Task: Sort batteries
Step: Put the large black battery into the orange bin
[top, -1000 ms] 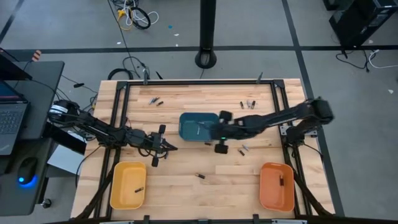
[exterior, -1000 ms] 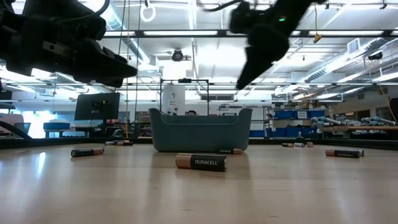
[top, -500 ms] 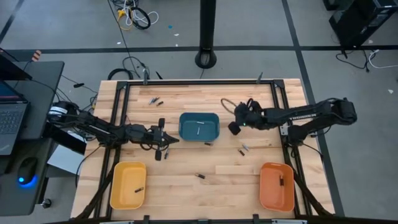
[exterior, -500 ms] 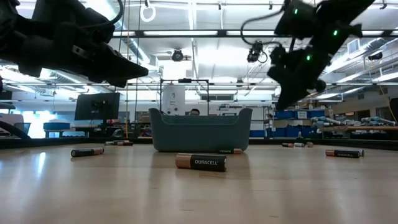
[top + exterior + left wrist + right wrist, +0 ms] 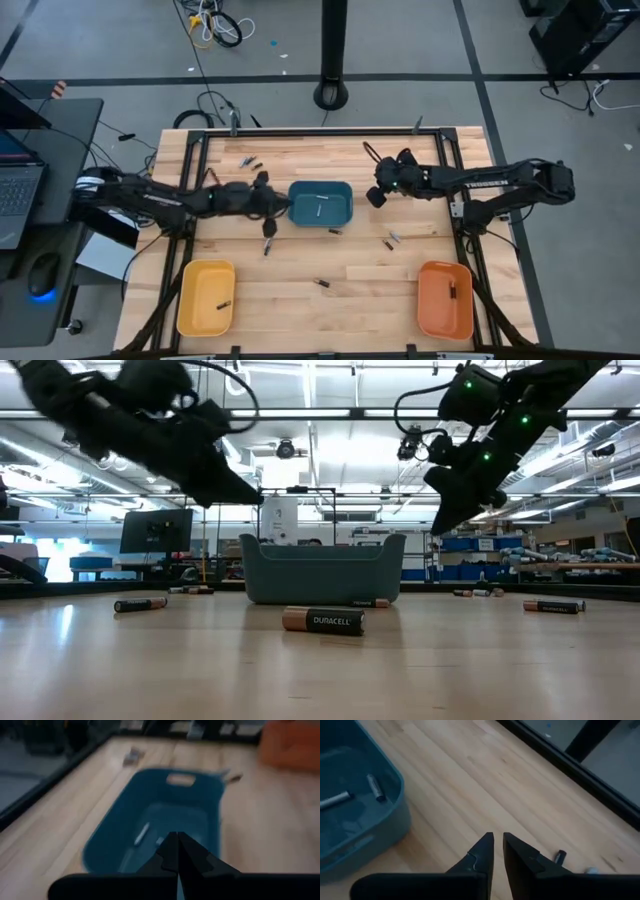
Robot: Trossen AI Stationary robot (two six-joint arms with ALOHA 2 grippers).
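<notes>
A teal bin (image 5: pixel 320 203) stands mid-table with batteries inside (image 5: pixel 375 787). Loose batteries lie on the wood at the far left (image 5: pixel 247 162), the far right (image 5: pixel 402 168), right of the bin (image 5: pixel 390 240) and toward the near edge (image 5: pixel 322 283), which is the one closest in the low view (image 5: pixel 322 621). My left gripper (image 5: pixel 270 206) is shut above the bin's left end (image 5: pixel 176 845); nothing shows between its tips. My right gripper (image 5: pixel 377 192) hovers right of the bin. Its fingers are a narrow gap apart and empty (image 5: pixel 498 842).
A yellow tray (image 5: pixel 205 297) at the near left holds one battery. An orange tray (image 5: pixel 445 298) at the near right holds one too. A black frame borders the table. Wood with loose batteries on it lies between the bin and the trays.
My right gripper has left the bin's near right side and gone toward the table's right and far edges, stopping beside the bin's right end. My left gripper has gone right and toward the far edge, from the wood left of the bin to over its left end.
</notes>
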